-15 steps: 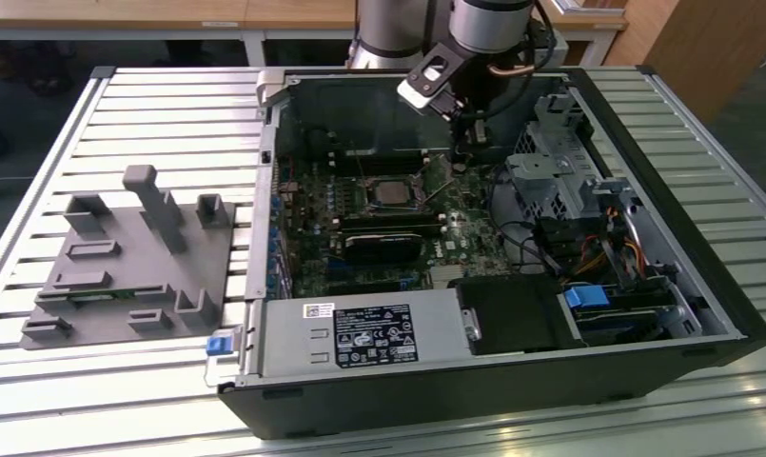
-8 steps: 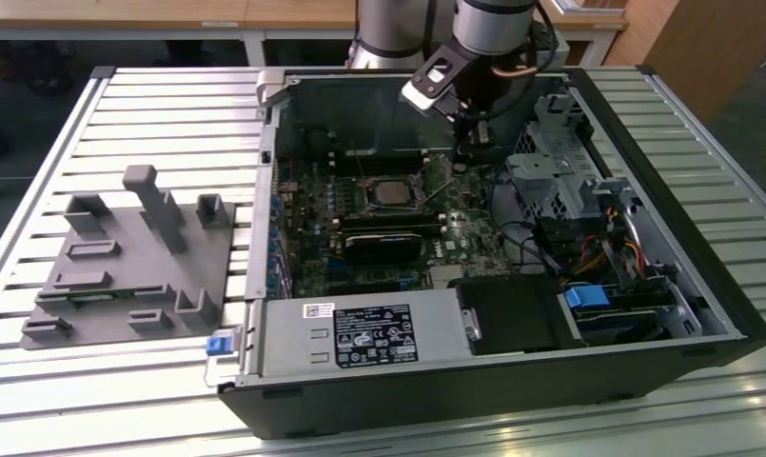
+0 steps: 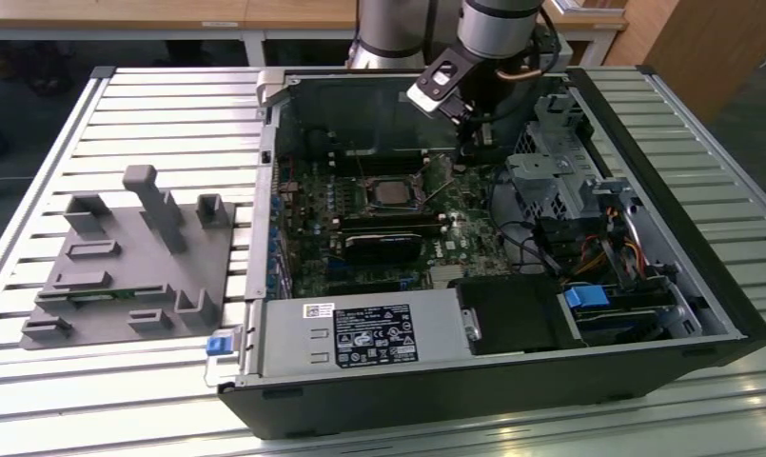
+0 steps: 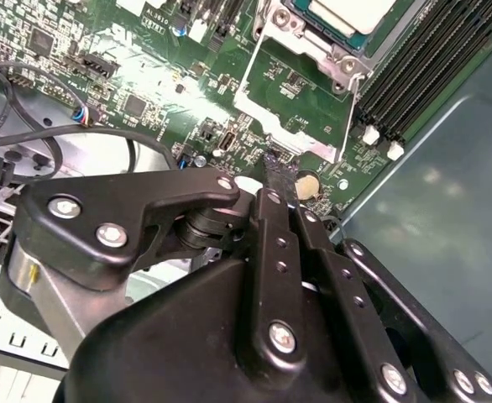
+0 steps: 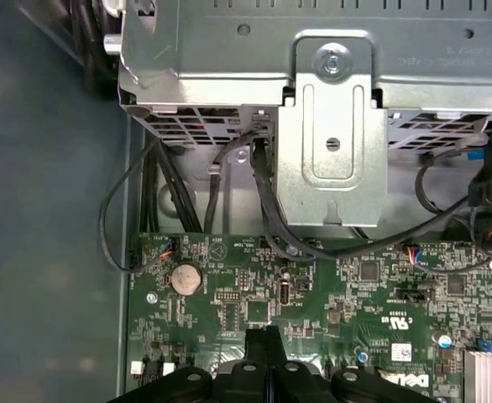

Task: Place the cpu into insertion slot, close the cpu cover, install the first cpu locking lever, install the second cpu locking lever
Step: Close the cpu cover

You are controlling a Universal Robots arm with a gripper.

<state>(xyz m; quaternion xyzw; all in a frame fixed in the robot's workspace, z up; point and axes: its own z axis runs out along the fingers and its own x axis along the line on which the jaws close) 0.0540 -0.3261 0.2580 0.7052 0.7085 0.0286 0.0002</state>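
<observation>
The black computer case (image 3: pixel 484 390) lies open on the slatted metal worktop (image 3: pixel 166 105), and the arm's black pincer (image 3: pixel 474 152) is down inside it at the far end. In both wrist views the pincer is clenched, its fingers (image 5: pixel 254 348) pressed together with nothing between them. It hangs over the green circuit board (image 3: pixel 357 243), near a round silver coin cell (image 5: pixel 185 277). The small flat square silver-grey cpu (image 3: pixel 389 193) sits in the square silvery-rimmed insertion slot (image 4: pixel 321 50), apart from the pincer, to the exterior view's left of it and a little nearer. In the second wrist view the thin silvery frame of the cpu cover (image 4: pixel 244 77) is swung open off the chip, green board showing through its cut-out. A grey moulded fixture (image 3: pixel 128 257) rests on the worktop at the exterior view's left.
</observation>
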